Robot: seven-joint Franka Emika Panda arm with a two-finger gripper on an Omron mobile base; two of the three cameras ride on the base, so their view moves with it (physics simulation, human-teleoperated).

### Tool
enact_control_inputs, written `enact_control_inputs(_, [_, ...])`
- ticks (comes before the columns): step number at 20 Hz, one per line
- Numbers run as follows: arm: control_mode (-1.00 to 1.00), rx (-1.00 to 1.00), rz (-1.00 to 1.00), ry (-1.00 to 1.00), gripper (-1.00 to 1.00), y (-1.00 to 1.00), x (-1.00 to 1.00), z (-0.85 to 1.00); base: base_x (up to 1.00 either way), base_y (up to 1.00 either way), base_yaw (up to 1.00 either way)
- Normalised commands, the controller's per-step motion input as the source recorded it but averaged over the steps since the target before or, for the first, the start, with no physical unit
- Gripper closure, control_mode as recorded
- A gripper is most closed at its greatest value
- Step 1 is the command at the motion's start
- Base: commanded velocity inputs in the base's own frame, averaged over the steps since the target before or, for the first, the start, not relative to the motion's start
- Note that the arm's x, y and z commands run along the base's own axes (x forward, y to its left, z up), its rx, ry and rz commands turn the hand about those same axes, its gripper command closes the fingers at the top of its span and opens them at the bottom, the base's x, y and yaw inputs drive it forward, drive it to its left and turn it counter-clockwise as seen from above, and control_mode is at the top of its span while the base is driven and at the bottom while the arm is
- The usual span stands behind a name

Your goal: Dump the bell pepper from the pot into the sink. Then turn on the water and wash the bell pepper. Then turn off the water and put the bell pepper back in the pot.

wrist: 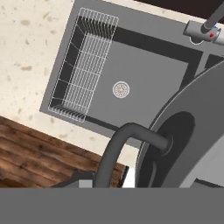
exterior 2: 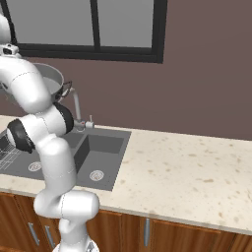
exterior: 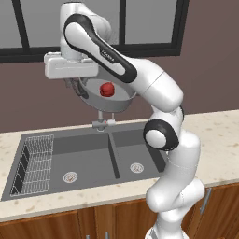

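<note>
One risk stands out: the tool, judged by the pot handle (wrist: 127,144) right before the hand camera, seems closed on it, though the fingers are hidden. The pot (exterior: 108,95) hangs tilted high above the sink (exterior: 84,161); the bell pepper (exterior: 107,89) inside could roll out, bounce and miss a basin.
</note>
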Motion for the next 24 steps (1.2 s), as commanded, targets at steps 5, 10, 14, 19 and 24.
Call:
enact_control_inputs(5, [-1.00, 0.13, 0.03, -0.19, 1.00, 0.41, 0.00, -0.21, 0.00, 0.00, 0.00])
enact_control_inputs(10, [-1.00, 0.16, 0.02, -0.08, 1.00, 0.10, -0.02, -0.51, 0.00, 0.00, 0.00])
enact_control_inputs(14, [-1.00, 0.16, 0.02, -0.02, 1.00, 0.04, 0.00, -0.68, 0.00, 0.00, 0.00])
enact_control_inputs(19, [-1.00, 0.16, 0.06, 0.00, 1.00, 0.37, 0.00, -0.55, 0.00, 0.00, 0.00])
enact_control_inputs(24, [-1.00, 0.15, 0.08, -0.03, 1.00, 0.40, -0.06, -0.41, 0.00, 0.00, 0.00])
